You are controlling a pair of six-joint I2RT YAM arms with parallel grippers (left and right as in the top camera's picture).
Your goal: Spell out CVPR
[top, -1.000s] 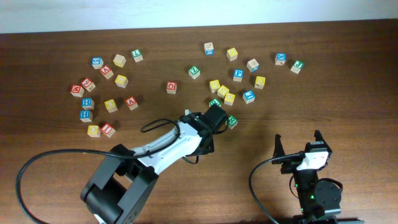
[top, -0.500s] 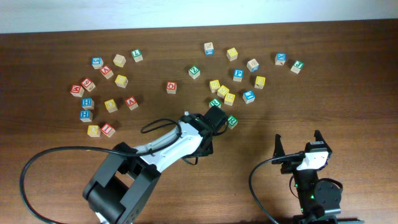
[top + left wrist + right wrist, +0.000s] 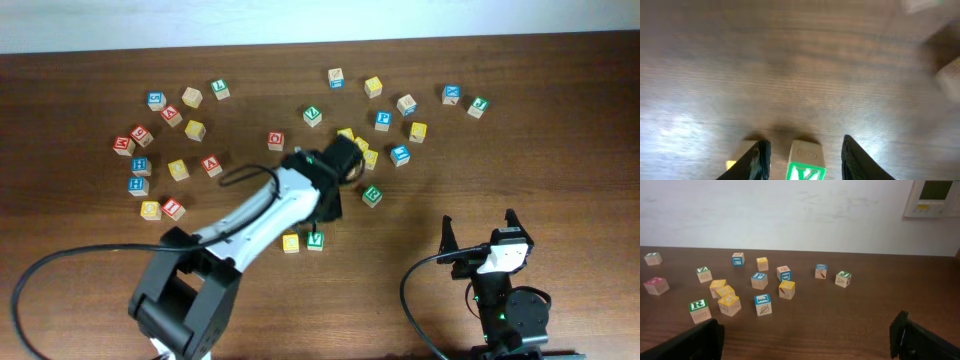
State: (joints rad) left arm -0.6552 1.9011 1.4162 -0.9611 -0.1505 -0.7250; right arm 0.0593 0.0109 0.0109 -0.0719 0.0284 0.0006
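While the left gripper (image 3: 805,142) hangs with fingers apart, gaps either side of the green V cube (image 3: 806,162), that cube stands on the table (image 3: 800,60) just beside the yellow C cube (image 3: 291,242); green R cube (image 3: 372,196) and blue P cube (image 3: 383,120) lie well apart, farther back; right gripper (image 3: 805,340) gapes wide, empty.

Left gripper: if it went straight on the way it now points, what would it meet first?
The left gripper would probably meet the bare table top first, just behind the green V cube. Blur leaves depth unclear.
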